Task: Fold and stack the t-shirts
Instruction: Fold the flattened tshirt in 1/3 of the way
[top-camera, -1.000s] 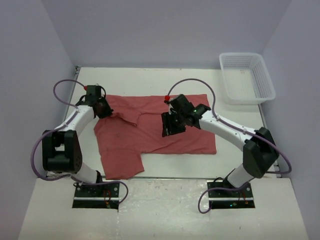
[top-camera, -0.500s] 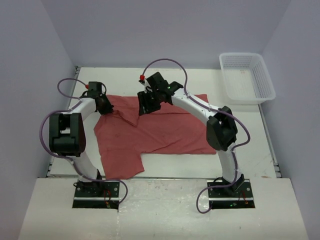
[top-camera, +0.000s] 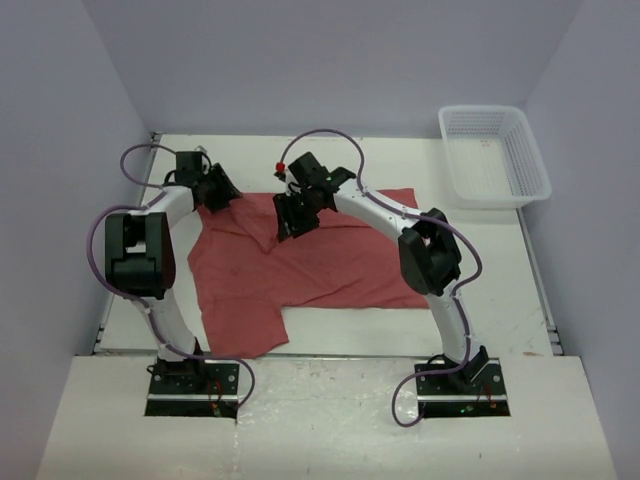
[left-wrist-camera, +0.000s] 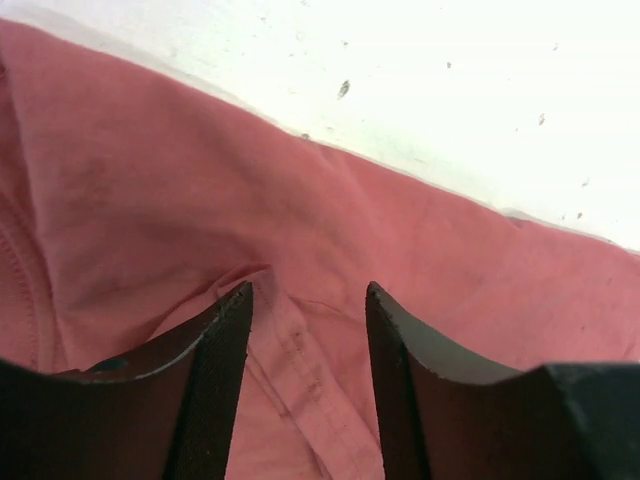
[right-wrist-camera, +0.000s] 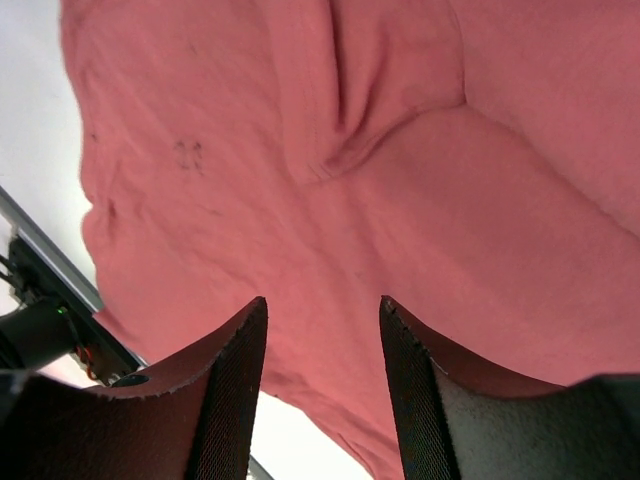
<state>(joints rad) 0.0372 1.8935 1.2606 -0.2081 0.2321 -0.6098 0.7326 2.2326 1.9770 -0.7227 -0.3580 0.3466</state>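
Fingers (left-wrist-camera: 215, 390) of the left gripper (left-wrist-camera: 308, 300) stand spread over the far left edge of the t-shirt (top-camera: 340, 260), a stitched hem lying between them, nothing pinched; the right gripper (right-wrist-camera: 322, 312) hangs above the cloth, its fingers (right-wrist-camera: 232, 400) likewise apart. The plain brick-red shirt lies spread on the white table (top-camera: 420, 160), rumpled near its far left corner, one sleeve reaching toward the near edge

- Pale lilac walls (top-camera: 330, 60) stand ahead of me and on both sides.
- My white surface (top-camera: 490, 260) is evenly lit, with small dark specks near its far edge.
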